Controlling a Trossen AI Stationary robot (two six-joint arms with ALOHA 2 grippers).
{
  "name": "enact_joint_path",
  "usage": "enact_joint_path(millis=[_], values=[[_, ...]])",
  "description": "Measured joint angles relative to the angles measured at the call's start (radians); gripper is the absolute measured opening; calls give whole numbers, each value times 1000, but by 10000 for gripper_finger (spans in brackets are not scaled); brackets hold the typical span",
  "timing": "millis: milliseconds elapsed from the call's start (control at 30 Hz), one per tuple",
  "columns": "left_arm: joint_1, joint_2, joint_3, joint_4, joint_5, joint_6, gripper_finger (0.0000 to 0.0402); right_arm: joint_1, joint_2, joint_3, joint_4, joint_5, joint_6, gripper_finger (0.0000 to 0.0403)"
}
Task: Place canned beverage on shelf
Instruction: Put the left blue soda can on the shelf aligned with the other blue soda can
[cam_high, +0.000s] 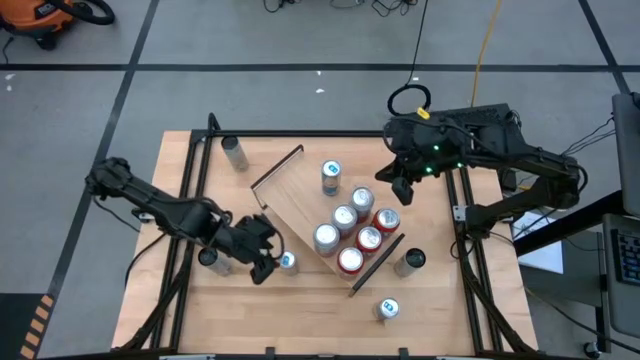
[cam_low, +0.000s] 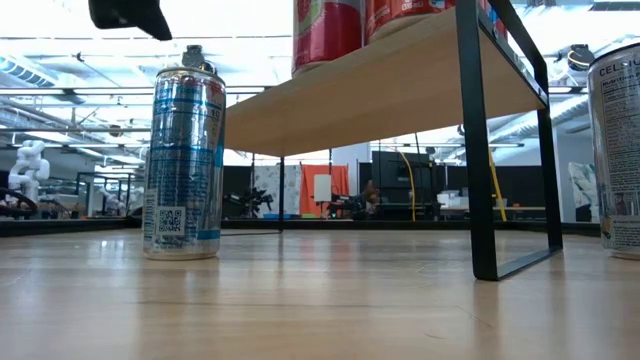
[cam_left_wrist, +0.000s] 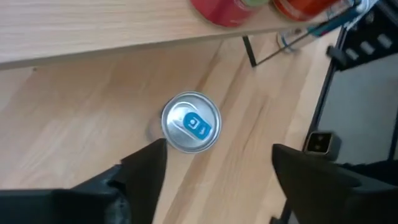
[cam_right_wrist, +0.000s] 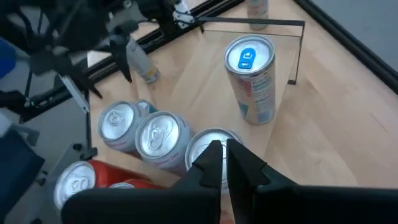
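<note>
Can beside shelf edge, left hand (spread) above

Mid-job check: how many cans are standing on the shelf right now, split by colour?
Red metal cans on the light-wood shelf: 3
Silver metal cans on it: 4
Total on the shelf: 7

Between my matt black fingers stands a glossy metal can with a blue tab, centre frame, on smooth pale wood tabletop; the shelf above is light wood too.
</note>
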Motion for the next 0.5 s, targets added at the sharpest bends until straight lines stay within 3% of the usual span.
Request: enact_joint_path(millis=[200, 500], values=[[0, 49, 0, -13, 0, 83, 388, 47, -48, 0, 0, 95, 107, 0], [0, 143, 0, 25, -33, 128, 388, 88, -101, 0, 0, 112, 165, 0]])
